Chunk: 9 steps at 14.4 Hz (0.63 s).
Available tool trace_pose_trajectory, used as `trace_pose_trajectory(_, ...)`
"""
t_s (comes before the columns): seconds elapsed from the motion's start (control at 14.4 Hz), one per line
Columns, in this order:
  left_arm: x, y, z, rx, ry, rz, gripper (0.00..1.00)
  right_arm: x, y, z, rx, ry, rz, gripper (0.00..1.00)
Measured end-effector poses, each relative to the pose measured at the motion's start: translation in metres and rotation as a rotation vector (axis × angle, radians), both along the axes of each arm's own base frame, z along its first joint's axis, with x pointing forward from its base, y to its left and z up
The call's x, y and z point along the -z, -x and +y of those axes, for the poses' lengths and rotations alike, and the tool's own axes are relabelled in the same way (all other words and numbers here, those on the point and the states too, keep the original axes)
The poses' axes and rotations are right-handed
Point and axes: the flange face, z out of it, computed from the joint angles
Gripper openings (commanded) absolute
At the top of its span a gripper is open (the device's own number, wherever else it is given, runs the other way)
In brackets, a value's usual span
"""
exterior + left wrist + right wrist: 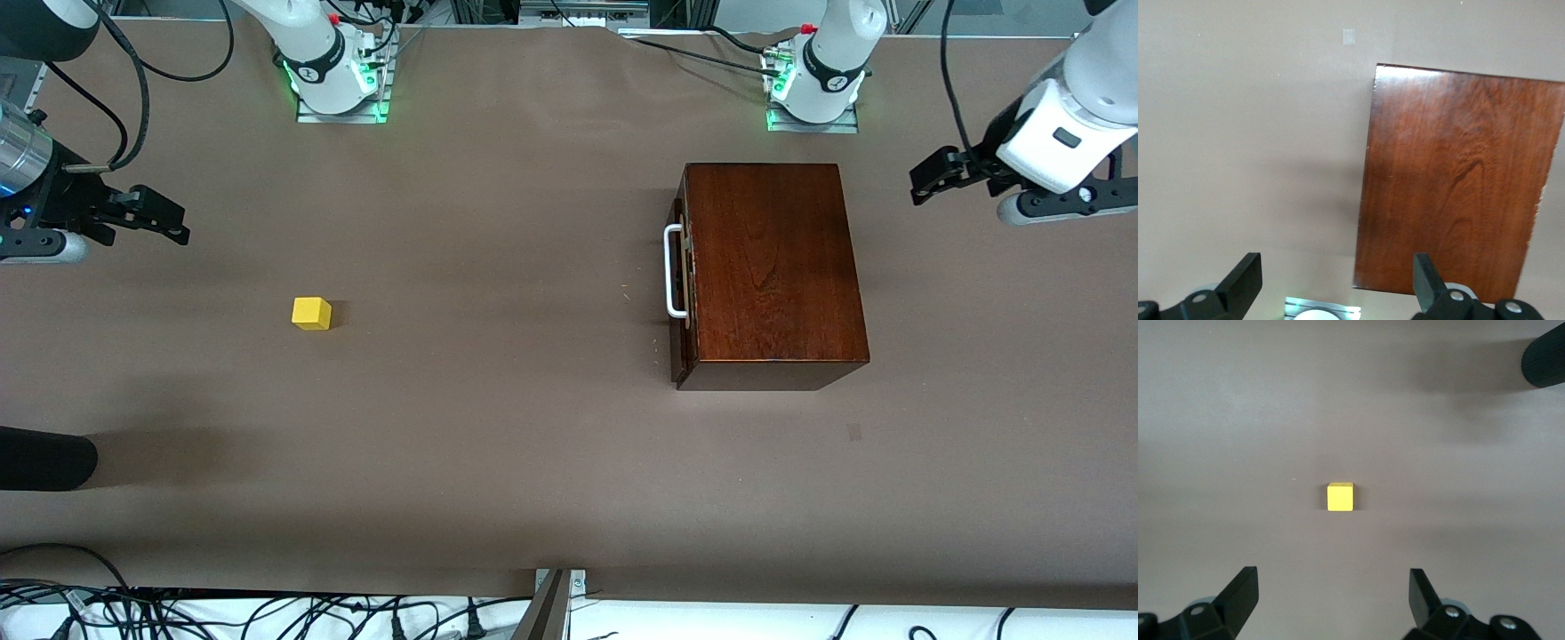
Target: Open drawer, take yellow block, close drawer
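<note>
The yellow block (311,313) (1340,497) lies on the bare table toward the right arm's end, outside the drawer. The dark-brown wooden box (772,271) (1458,180) stands toward the left arm's end. Its drawer is shut, with the white loop handle (673,271) facing the right arm's end. My right gripper (169,220) (1331,577) hovers open and empty over the table at the right arm's end, apart from the block. My left gripper (929,180) (1336,267) hangs open and empty over the table at the box's end opposite the handle, touching nothing.
A black rounded object (44,458) (1545,360) pokes in over the table's edge at the right arm's end, nearer the front camera than the block. The arm bases (342,76) (813,84) stand along the table's back edge. Cables lie along the front edge.
</note>
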Motion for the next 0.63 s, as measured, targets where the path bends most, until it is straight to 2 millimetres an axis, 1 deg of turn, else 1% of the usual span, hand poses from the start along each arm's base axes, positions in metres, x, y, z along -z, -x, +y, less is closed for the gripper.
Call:
trace_pose_trajectory(0.14,0.004,0.0,0.007,0.022,0.007,-0.008,1.0,-0.001,0.0,0.002,-0.003,0.0,-0.003,1.0)
trace_pose_trajectory(0.35,0.003,0.002,0.006,0.033,0.008,-0.013,1.0,-0.012,-0.001,0.003,-0.006,0.0,-0.022,1.0)
trace_pose_trajectory(0.63,0.003,0.002,0.005,0.036,0.009,-0.014,1.0,-0.011,0.0,0.008,-0.015,0.001,-0.008,1.0)
